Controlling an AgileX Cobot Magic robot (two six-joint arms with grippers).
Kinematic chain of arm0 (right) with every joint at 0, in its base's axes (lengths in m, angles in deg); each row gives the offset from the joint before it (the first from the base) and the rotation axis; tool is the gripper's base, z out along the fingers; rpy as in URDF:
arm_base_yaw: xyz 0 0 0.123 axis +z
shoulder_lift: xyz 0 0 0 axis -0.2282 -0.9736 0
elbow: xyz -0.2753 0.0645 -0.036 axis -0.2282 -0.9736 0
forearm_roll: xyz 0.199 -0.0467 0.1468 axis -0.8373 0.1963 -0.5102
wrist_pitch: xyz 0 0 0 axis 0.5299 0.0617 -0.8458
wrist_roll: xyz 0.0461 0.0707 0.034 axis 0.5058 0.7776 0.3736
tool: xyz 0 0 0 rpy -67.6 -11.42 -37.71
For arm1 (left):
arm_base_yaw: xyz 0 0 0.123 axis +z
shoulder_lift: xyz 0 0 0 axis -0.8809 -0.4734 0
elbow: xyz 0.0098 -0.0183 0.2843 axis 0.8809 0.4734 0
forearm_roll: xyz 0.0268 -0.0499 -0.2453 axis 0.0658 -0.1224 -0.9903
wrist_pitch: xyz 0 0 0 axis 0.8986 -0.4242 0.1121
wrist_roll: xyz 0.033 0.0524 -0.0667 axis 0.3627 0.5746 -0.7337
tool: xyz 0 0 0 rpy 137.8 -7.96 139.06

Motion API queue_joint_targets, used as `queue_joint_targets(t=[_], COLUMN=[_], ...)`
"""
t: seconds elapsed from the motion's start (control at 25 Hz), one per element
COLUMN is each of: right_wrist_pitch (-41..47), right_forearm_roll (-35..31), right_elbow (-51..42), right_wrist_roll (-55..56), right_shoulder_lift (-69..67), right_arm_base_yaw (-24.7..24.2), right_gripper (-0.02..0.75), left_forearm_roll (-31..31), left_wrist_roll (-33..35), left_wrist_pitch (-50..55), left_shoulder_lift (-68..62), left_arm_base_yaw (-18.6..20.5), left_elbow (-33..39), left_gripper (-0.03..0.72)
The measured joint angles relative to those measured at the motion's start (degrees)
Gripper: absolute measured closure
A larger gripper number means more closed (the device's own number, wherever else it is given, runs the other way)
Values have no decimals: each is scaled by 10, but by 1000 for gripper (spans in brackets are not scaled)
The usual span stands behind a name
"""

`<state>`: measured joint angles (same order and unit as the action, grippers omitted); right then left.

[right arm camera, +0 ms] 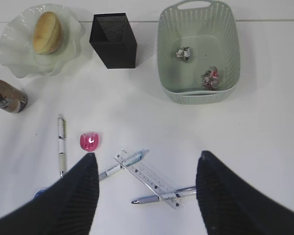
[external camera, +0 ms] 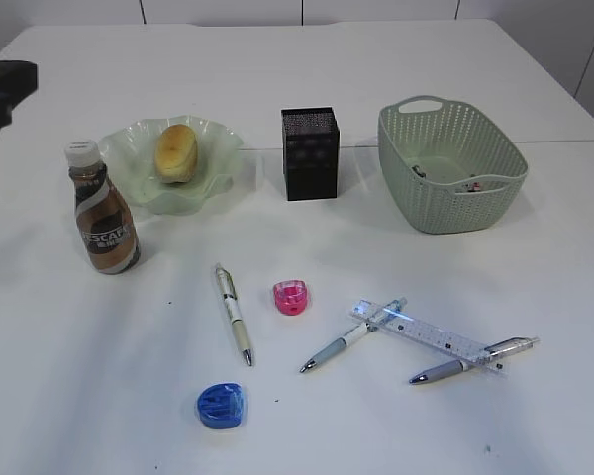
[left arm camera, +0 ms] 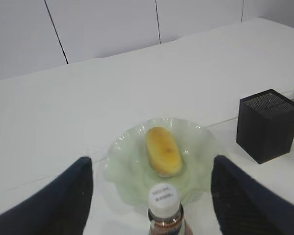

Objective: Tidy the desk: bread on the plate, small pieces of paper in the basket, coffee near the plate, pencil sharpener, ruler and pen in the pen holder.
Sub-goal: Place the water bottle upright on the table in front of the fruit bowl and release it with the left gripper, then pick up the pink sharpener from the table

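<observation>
The bread (external camera: 176, 151) lies on the ruffled green plate (external camera: 218, 163), and the coffee (external camera: 103, 213) stands upright just left of it. My left gripper (left arm camera: 152, 164) hangs open above and short of the bottle's white cap (left arm camera: 163, 199), touching nothing. Two small pieces of paper (right arm camera: 183, 54) lie in the basket (external camera: 450, 163). The black pen holder (external camera: 310, 153) stands between plate and basket. On the desk lie a pink pencil sharpener (external camera: 291, 297), a blue one (external camera: 222, 405), the ruler (external camera: 431, 336) and three pens (external camera: 234, 315). My right gripper (right arm camera: 146, 156) hovers open over the ruler (right arm camera: 149, 178).
The ruler rests across two crossed pens (external camera: 351, 336) at the front right. A dark part of the left arm (external camera: 2, 94) shows at the left edge. A seam between two tabletops (external camera: 574, 141) runs behind the basket.
</observation>
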<state>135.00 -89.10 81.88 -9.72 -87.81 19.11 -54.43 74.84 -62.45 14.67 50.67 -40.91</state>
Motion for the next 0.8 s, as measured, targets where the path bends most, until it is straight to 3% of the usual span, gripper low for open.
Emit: queue_joint_targets(t=[0.4,0.8], right_wrist_pitch=[0,0], right_forearm_roll=[-62,-69], right_elbow=[0,0], right_wrist_roll=[-3,27], right_shoulder_lift=[5,-49], right_arm_base_yaw=[13,138], right_gripper=[246,246], left_forearm_roll=[1,1], left_wrist_roll=[0,1], left_wrist_pitch=[306,493], left_shoulder_lift=[200,259], left_arm_base_yaw=[0,0], left_elbow=[-18,-28], left_gripper=[167,168])
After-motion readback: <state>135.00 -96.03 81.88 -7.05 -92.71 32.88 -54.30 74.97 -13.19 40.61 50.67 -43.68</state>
